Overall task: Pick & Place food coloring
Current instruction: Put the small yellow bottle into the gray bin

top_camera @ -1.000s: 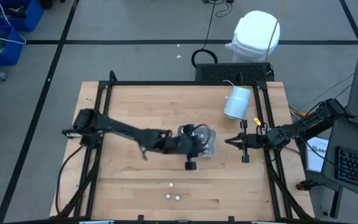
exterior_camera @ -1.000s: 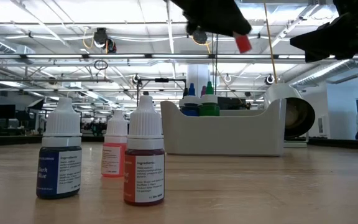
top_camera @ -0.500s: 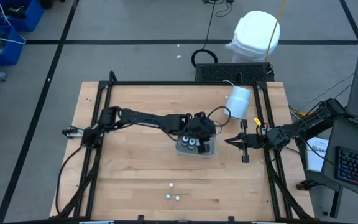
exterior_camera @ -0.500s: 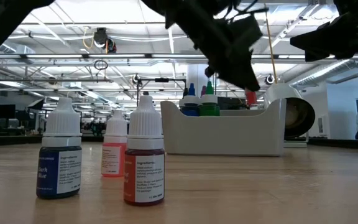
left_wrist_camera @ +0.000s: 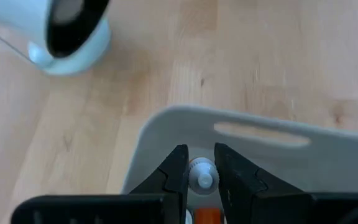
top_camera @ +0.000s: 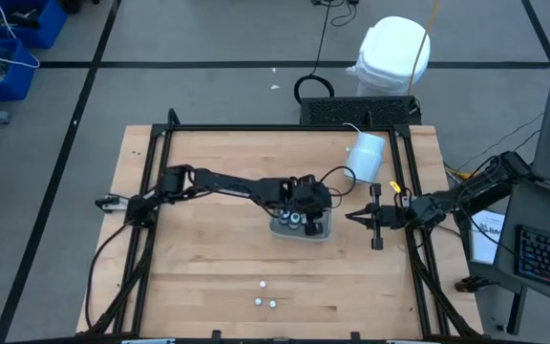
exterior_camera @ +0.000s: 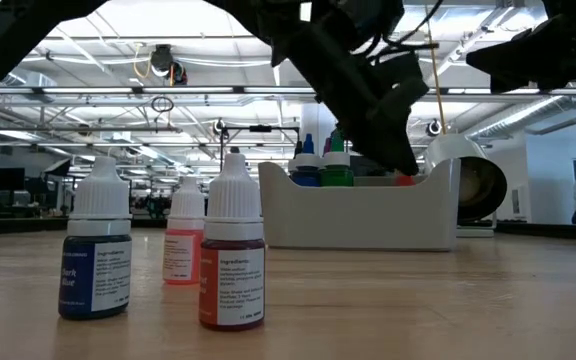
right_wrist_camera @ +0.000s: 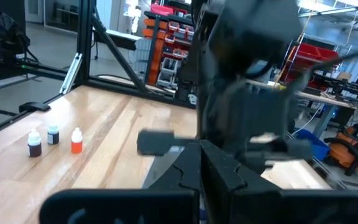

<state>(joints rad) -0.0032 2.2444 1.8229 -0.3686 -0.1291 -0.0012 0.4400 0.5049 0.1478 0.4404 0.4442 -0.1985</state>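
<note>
The left gripper (left_wrist_camera: 200, 180), clamped on a tiny white-capped food coloring bottle (left_wrist_camera: 201, 175) directly over the clear rectangular plastic tray (left_wrist_camera: 260, 134), should lower squarely before its fingers part.

You are looking into a large robotics lab or workshop: ceiling lights (exterior_camera: 118, 95) are running in long rows overhead, storage shelving (right_wrist_camera: 166, 37) is holding bins, and a keyboard (top_camera: 547, 256) is lying just beside the wooden table (top_camera: 199, 277).
</note>
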